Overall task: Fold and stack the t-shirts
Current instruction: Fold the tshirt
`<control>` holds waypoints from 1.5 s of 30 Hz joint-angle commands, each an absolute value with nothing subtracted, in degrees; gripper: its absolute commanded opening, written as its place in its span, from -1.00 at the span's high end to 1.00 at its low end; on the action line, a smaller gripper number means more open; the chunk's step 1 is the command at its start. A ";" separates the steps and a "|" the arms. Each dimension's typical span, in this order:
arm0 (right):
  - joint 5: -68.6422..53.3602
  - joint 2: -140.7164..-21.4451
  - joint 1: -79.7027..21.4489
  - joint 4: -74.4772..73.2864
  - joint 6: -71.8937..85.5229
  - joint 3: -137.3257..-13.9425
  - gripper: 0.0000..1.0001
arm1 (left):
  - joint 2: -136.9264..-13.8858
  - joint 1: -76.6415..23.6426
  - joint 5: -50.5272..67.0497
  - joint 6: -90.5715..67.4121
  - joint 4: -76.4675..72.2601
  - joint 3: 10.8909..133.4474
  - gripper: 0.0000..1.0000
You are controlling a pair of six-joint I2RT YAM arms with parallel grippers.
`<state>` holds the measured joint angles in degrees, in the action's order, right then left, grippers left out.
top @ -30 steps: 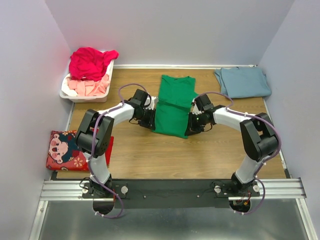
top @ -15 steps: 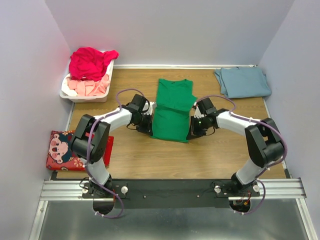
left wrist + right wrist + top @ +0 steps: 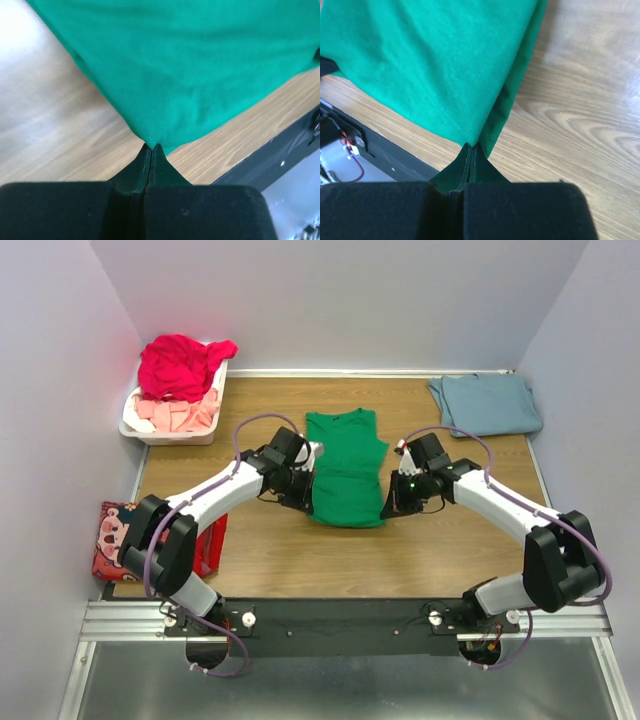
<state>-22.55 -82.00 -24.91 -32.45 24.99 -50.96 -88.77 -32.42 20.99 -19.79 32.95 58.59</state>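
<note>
The bright green t-shirt [image 3: 345, 465] lies in the middle of the wooden table [image 3: 280, 560], neck toward the far side. My left gripper [image 3: 312, 476] is shut on its left edge, and in the left wrist view the closed fingertips pinch a corner of green cloth [image 3: 190, 75] at the left gripper [image 3: 151, 147]. My right gripper [image 3: 391, 490] is shut on the shirt's right edge; the right wrist view shows a fold of green fabric [image 3: 435, 65] pinched at the right gripper [image 3: 471, 145]. A dusty blue-grey t-shirt [image 3: 486, 403] lies folded at the far right corner.
A white basket [image 3: 134, 425] at the far left holds a magenta-red t-shirt [image 3: 180, 364] over pale pink ones [image 3: 178, 416]. A red cartoon-print cushion [image 3: 122, 538] sits on the table's near left corner. The black rail [image 3: 340, 620] runs along the near edge.
Both grippers have shut on the green shirt's side edges. Both arms drew back, and the shirt shifted toward the near edge and now looks wider and shorter.
</note>
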 commanded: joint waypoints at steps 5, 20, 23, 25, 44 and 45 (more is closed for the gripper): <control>-16.53 -80.86 -24.96 -36.21 23.56 -59.23 0.99 | -88.15 -32.17 13.55 -19.78 39.37 69.69 1.00; -5.63 -90.34 -21.98 -35.16 19.69 -75.14 0.99 | -93.86 -30.76 5.73 -20.83 39.73 83.49 1.00; -4.75 -93.68 -21.01 -33.06 19.69 -78.13 0.99 | -96.85 -30.59 4.14 -21.00 39.99 87.35 1.00; -4.48 -96.49 -20.22 -32.17 19.69 -79.71 0.99 | -99.22 -30.59 3.61 -20.83 39.73 89.64 1.00; -7.82 -124.27 -15.21 -28.74 18.02 -108.79 0.99 | -119.52 -24.53 -1.41 -20.74 40.25 108.44 1.00; -8.26 -124.97 -15.03 -28.74 18.02 -109.59 0.99 | -121.01 -24.09 -1.32 -20.57 40.60 109.68 1.00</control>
<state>-7.22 -121.60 -16.47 -29.87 18.96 -104.66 -117.43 -27.38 1.74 -21.28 38.96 102.69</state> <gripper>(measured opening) 0.014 0.011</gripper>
